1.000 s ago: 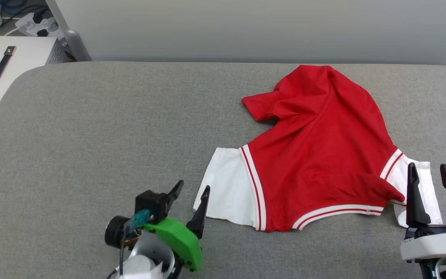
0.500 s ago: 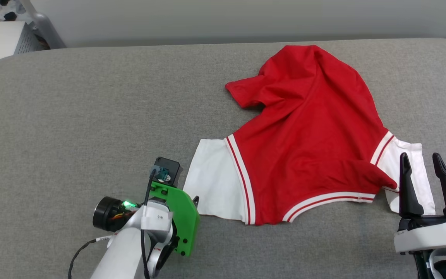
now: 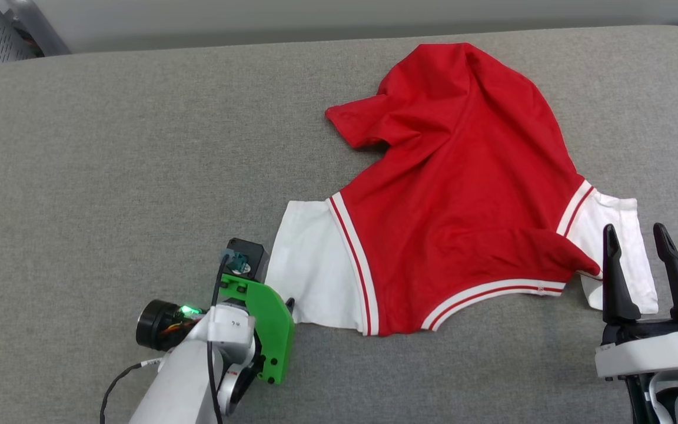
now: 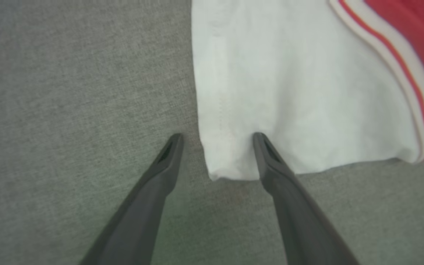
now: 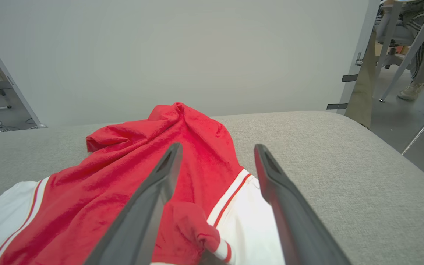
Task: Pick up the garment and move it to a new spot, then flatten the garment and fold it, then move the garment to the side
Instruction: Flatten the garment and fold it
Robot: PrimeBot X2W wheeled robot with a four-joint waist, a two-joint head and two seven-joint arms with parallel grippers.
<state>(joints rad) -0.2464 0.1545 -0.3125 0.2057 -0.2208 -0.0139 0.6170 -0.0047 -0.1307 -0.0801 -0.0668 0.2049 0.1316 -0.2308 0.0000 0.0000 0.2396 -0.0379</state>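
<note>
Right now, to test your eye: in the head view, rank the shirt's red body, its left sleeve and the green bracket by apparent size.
1. red body
2. left sleeve
3. green bracket, smallest though nearest the camera

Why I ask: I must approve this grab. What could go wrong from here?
The open left gripper straddles the corner of a white sleeve; closing there may catch only a thin edge that slips out. The open right gripper hovers by a folded red flap of the shirt and might grab bunched layers.
</note>
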